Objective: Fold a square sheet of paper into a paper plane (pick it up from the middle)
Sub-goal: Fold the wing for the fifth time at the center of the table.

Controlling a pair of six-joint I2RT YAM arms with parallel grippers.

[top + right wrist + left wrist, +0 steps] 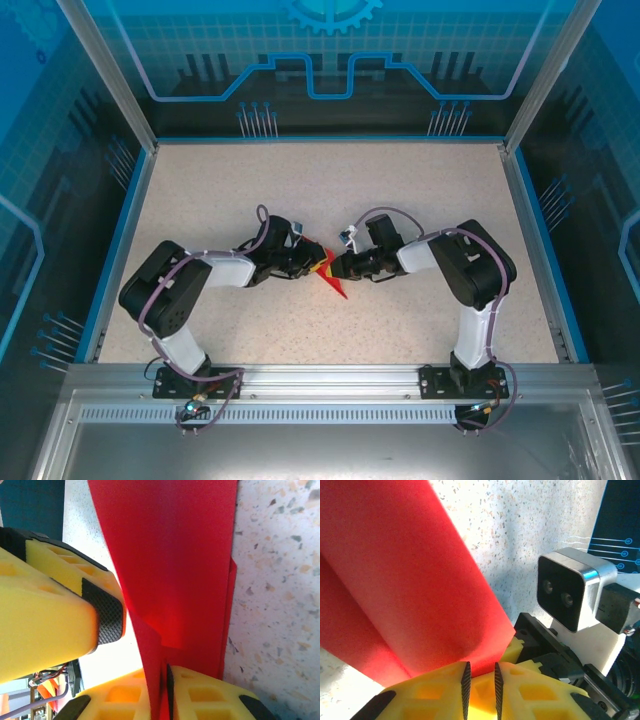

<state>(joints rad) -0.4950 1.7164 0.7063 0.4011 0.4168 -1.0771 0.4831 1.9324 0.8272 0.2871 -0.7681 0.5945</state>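
Folded red paper (170, 555) is being clamped by the right gripper (165, 680); its edge is being straddled by the left gripper (480, 682) — fingers slightly apart.

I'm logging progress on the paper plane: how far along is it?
Done: the red paper is already folded into a narrow, layered piece with a pointed end. In hand: the right fingers pinch it, the left fingers slightly apart at its edge. Still to do: wings and a finished plane shape are not there yet.
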